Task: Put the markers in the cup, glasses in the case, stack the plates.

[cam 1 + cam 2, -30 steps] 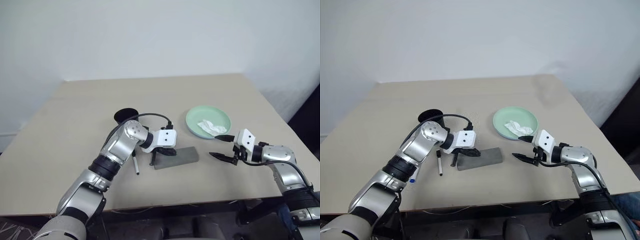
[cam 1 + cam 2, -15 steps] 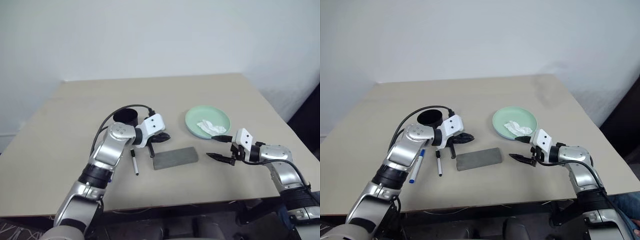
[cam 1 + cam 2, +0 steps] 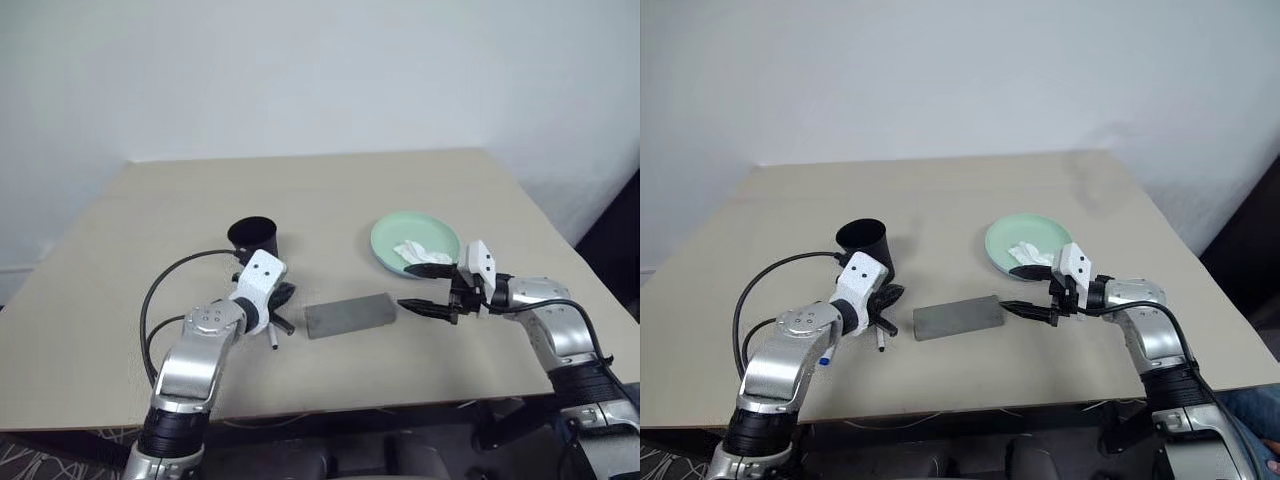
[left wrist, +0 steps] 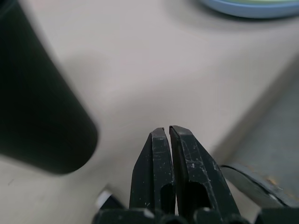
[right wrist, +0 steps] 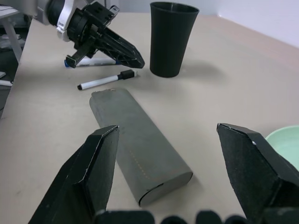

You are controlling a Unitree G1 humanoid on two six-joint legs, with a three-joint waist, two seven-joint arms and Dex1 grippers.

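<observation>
- Plates: I am seeing the mint green plate lying with a blue rim showing beneath it in the left wrist view, so I am judging the stack done. A crumpled white tissue is lying on top.
- Glasses and case: the grey case is lying shut between my two arms on the table. I cannot tell whether the glasses are inside it.
- Markers: both are lying on the table beside my left gripper, the white-ended marker near the case end and the blue-ended marker partly under my left forearm. The cup is standing upright just beyond them. This step I am judging as outstanding.
- Left gripper: its fingers are pressed together and holding nothing; it is hovering just over the markers, next to the cup.
- Right gripper: it is standing wide open and empty, pointing at the near end of the case without touching it.
</observation>
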